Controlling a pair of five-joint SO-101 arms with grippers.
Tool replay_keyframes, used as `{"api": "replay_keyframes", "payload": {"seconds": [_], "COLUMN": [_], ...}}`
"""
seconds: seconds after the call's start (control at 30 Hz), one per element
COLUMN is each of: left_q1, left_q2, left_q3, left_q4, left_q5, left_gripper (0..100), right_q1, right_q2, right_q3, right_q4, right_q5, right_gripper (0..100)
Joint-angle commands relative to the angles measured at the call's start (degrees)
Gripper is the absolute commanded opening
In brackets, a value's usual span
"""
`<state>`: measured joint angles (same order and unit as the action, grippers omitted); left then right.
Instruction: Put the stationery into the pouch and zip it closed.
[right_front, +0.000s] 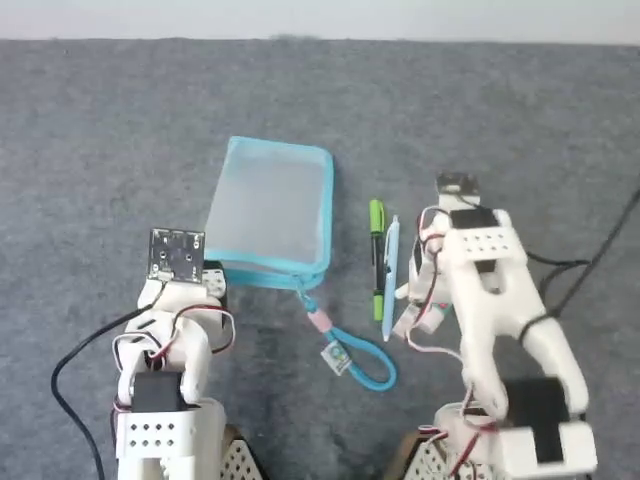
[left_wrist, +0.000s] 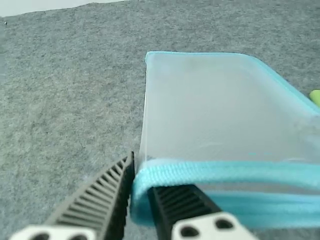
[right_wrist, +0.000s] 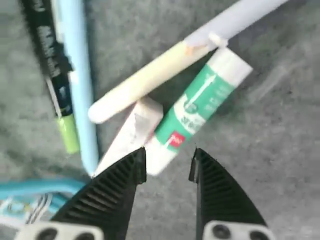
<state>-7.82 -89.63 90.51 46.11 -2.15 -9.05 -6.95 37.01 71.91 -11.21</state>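
The left claw (left_wrist: 141, 175) is clamped on the blue rim of the pouch (left_wrist: 215, 115), presumably to steady it for loading. The right claw (right_wrist: 169, 152) is held parted above the glue stick (right_wrist: 200, 107), which lies near the pouch on the desk (right_front: 100, 120).

At the centre right of the high view, the glue stick (right_wrist: 200, 107) is mostly hidden beneath the right arm (right_front: 490, 290). In the left wrist view, the pouch (left_wrist: 215, 110) is cut by the frame edge, and the green pen (left_wrist: 316, 97) is reduced to a sliver.
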Motion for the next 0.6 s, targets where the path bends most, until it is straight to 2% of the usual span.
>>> {"api": "replay_keyframes", "payload": {"seconds": [0.0,0.17,0.27,0.43,0.57], "left_q1": [-0.4,-0.4,-0.4,-0.4,-0.4], "left_q2": [-0.7,-0.7,-0.7,-0.7,-0.7], "left_q3": [0.0,0.1,0.1,0.1,0.1], "left_q4": [-1.8,-1.8,-1.8,-1.8,-1.8], "left_q5": [-1.1,-1.1,-1.1,-1.1,-1.1], "left_gripper": [1,1,1,1,1], "right_q1": [0.4,1.8,5.0,10.9,15.3], "right_q2": [4.2,8.6,9.2,9.1,9.2], "right_q3": [-0.4,-0.5,-0.4,-0.4,-1.3], "right_q4": [-3.6,-3.9,-3.8,-4.3,-5.1], "right_q5": [-3.6,-4.0,-3.3,4.9,11.0], "right_gripper": [15.2,15.1,14.5,6.0,4.0]}}
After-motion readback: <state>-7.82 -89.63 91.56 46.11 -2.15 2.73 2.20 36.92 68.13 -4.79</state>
